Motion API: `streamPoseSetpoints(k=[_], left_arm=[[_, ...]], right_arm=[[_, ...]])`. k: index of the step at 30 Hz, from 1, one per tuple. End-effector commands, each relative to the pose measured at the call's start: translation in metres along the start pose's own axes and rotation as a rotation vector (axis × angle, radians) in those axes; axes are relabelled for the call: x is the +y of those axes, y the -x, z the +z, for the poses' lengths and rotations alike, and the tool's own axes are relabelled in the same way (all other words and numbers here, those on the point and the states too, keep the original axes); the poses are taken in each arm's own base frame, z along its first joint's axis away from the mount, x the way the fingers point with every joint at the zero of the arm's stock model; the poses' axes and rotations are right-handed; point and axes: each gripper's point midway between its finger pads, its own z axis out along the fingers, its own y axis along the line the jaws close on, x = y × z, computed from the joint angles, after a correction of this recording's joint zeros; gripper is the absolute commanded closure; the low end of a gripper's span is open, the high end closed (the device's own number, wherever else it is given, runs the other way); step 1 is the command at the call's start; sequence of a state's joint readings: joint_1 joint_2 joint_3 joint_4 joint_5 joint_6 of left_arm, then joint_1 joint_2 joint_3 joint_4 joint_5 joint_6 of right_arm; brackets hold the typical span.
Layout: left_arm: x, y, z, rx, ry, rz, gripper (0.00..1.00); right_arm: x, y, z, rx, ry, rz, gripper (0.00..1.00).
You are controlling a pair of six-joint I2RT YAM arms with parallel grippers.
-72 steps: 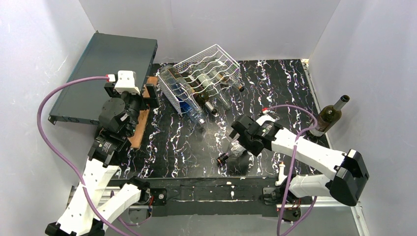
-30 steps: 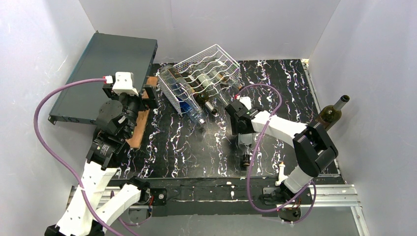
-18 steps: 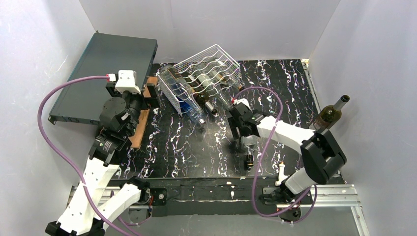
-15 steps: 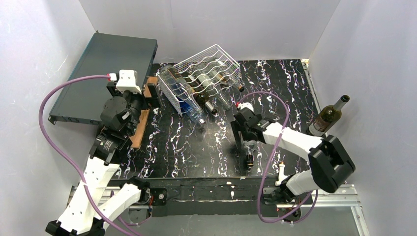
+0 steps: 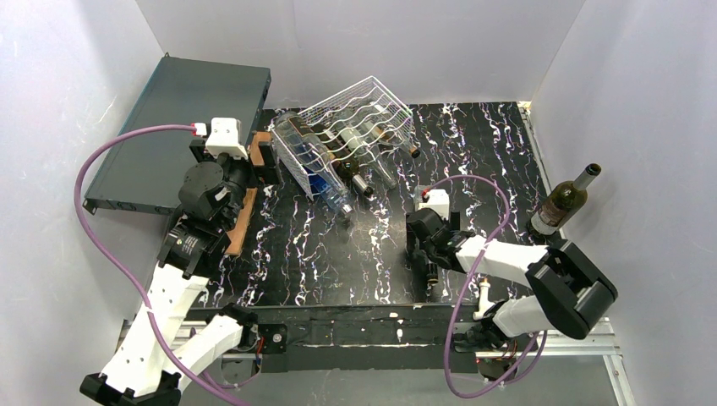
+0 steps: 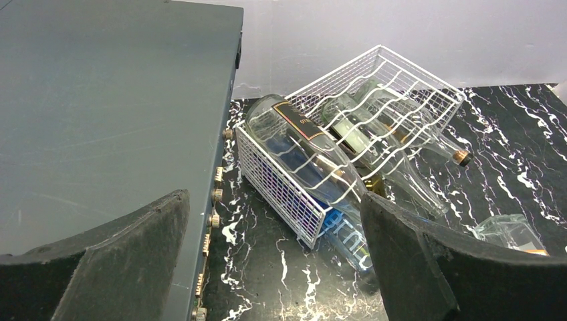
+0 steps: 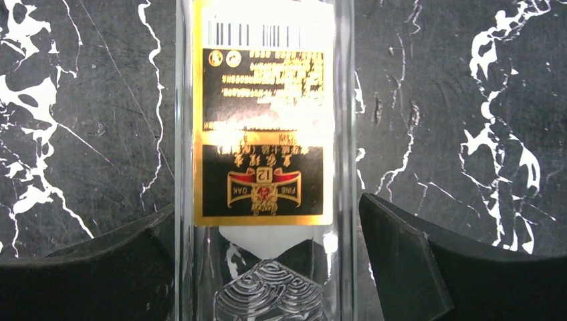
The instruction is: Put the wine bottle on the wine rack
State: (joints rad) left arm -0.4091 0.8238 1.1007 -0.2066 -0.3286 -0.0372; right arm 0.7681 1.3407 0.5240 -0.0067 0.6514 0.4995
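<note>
Wine rack (image 5: 359, 118): one, white wire, sat at back of tabletop (image 5: 473, 144)
Racked bottles (image 6: 301, 144): several, overlapping, exact count unclear
Wine bottle (image 7: 261, 134): one, clear, lay flat on tabletop, apart from rack
Dark bottle (image 5: 560, 203): one, stood upright by right wall
Right end effector (image 7: 266, 210): spread, straddled wine bottle
Left end effector (image 6: 274, 197): spread, faced rack

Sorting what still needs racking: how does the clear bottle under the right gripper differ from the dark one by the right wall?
The clear bottle lies flat on the table; the dark bottle stands on its base. The clear bottle sits between the open fingers of the right gripper; the dark bottle has no gripper at it. Clear bottle: see-through glass; dark bottle: tinted. Both are outside the wine rack.
</note>
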Motion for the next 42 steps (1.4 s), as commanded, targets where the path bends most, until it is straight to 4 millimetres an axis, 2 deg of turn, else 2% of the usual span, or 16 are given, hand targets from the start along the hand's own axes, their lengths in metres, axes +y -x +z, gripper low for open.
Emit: streamPoseSetpoints(k=[1,5,12,15,19,21,28,33,38,42], left_arm=[[0.001,0.006,-0.001,-0.016,0.007,-0.004,0.01],[0.001,0.009,-0.004,-0.031,0.004,-0.008,0.01],[0.001,0.008,-0.003,-0.028,0.005,-0.006,0.01],[0.001,0.009,-0.003,-0.023,0.001,-0.008,0.01],[0.001,0.009,-0.003,-0.027,0.004,-0.010,0.01],[0.001,0.009,-0.003,-0.022,0.004,-0.008,0.01],[0.001,0.010,-0.004,-0.027,0.001,-0.011,0.01],[0.001,0.008,-0.003,-0.023,0.007,-0.010,0.01],[0.002,0.009,-0.004,-0.028,0.008,-0.011,0.01],[0.003,0.011,-0.006,-0.034,0.010,-0.011,0.01]], right_arm=[[0.004,0.015,0.008,-0.033,-0.035,0.013,0.05],[0.001,0.018,0.006,-0.048,-0.048,0.022,0.14],[-0.006,0.037,-0.010,-0.097,-0.041,0.009,0.49],[-0.006,0.050,-0.021,-0.135,-0.012,0.018,0.68],[-0.005,0.068,-0.034,-0.158,0.037,0.049,0.86],[-0.007,0.077,-0.040,-0.173,0.045,0.067,0.99],[-0.010,0.115,-0.064,-0.235,0.107,0.125,0.99],[-0.010,0.155,-0.087,-0.323,0.153,0.063,0.99],[0.009,0.202,-0.112,-0.421,0.276,-0.028,0.99],[0.032,0.232,-0.121,-0.448,0.368,-0.077,0.99]])
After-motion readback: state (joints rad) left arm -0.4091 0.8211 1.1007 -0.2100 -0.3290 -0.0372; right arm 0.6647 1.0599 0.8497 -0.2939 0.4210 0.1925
